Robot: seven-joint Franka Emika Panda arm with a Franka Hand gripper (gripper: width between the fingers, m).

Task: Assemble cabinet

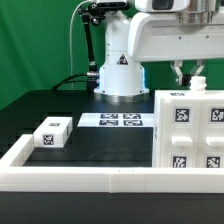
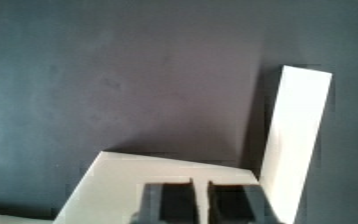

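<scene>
Among the markings are black-and-white square tags, carried by the cabinet (image 1: pixel 190 130), the small white block (image 1: pixel 50 133) at the exterior view's left, and the marker board (image 1: pixel 122 121) at centre. The cabinet stands on the dark table (image 1: pixel 100 148) at the exterior view's lower right. The gripper (image 1: pixel 188 76) hangs directly above the cabinet's top edge with its fingers (image 1: pixel 178 72) nearly closed; contact with the cabinet cannot be determined.

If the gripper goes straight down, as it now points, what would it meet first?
Probably the top edge of the cabinet, directly under the gripper; the exterior view leaves depth unclear.
</scene>
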